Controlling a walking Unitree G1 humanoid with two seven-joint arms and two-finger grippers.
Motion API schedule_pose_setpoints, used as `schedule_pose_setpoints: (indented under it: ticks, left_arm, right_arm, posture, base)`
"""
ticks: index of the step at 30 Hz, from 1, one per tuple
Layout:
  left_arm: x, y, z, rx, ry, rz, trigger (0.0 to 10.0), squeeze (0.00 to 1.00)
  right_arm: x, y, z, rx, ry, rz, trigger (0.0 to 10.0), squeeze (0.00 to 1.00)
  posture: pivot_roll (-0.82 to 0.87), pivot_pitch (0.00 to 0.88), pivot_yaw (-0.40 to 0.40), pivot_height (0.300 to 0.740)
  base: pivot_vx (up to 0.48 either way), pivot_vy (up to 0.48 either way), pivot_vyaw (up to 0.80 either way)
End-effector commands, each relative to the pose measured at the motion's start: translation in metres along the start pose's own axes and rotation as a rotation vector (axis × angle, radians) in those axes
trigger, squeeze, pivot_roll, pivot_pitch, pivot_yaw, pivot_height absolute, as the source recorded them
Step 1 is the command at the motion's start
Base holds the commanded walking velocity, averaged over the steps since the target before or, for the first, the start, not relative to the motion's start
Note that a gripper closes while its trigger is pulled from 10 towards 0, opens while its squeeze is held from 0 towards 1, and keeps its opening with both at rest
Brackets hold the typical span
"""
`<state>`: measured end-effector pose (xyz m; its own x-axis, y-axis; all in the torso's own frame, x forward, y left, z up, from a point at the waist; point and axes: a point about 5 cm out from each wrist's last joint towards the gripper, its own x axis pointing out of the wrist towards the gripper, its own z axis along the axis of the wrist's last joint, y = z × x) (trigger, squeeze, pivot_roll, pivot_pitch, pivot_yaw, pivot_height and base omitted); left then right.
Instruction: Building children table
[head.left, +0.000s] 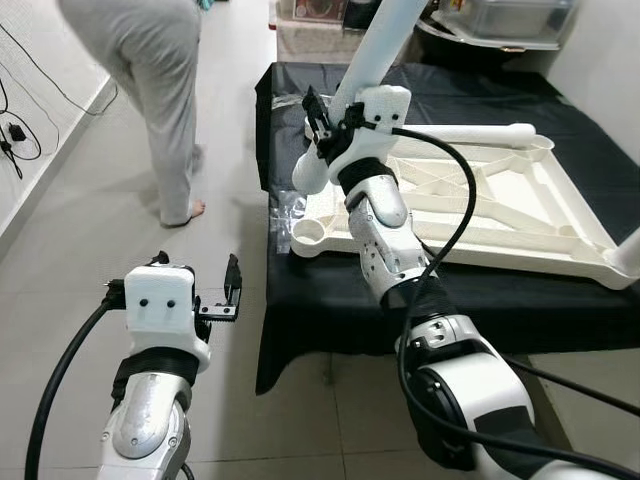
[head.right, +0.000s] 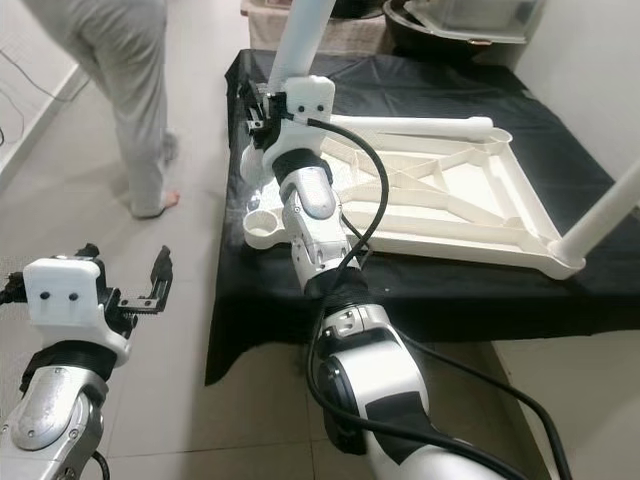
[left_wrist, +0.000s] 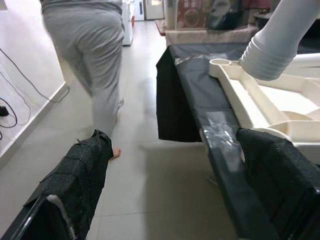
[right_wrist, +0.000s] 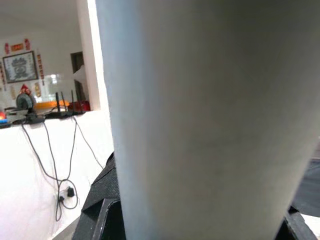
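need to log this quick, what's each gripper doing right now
Left gripper: open, holding nothing, beside the black-covered table.
Right gripper: shut on the white table leg.

Table tops: one, a white tabletop (head.left: 500, 210) lying upside down on the black cloth (head.left: 330, 290).
Table legs: three, a held leg (head.left: 375, 50), a lying leg (head.left: 470, 132), a corner leg (head.right: 605, 215).
Empty corner sockets: three (head.left: 310, 232).
Grippers: two, left gripper (head.left: 225, 295), right gripper (head.left: 325, 125).
Persons: one (head.left: 155, 60).
Basins: one (head.right: 440, 35).
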<state>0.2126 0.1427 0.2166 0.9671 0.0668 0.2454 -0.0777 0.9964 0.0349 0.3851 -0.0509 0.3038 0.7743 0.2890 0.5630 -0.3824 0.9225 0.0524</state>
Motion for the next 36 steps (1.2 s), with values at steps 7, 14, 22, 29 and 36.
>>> schedule_pose_setpoints:
  ticks: [7,14,22,29,36]
  left_arm:
    - [0.002,-0.001,-0.003,0.015,0.023,0.000,10.0,0.00]
    - [0.006,0.006,-0.003,-0.005,0.033,0.047,10.0,0.00]
    - [0.003,0.010,-0.008,0.002,0.061,0.054,10.0,0.00]
    - [-0.016,0.008,-0.021,-0.002,0.138,-0.025,10.0,0.00]
    - [-0.045,-0.007,-0.023,-0.109,0.226,-0.217,10.0,0.00]
  right_arm:
    - [0.000,0.001,0.004,0.004,-0.025,0.005,10.0,0.00]
    - [0.004,0.002,0.005,0.004,-0.019,0.013,10.0,0.00]
    - [0.012,0.000,0.008,0.036,0.002,0.067,10.0,0.00]
    - [0.011,-0.001,-0.007,0.170,0.252,0.532,10.0,0.00]
    - [0.004,-0.017,-0.003,0.218,0.367,0.746,10.0,0.00]
  posture:
    - [0.04,0.170,-0.074,0.740]
    - [0.05,0.171,-0.074,0.740]
    - [0.05,0.175,-0.074,0.740]
    - [0.07,0.198,-0.083,0.740]
    - [0.09,0.232,-0.081,0.740]
  base:
    - [0.375,0.000,0.00]
    - [0.053,0.000,0.00]
    - [0.000,0.000,0.00]
    - [0.000,0.000,0.00]
    - [0.000,0.000,0.00]
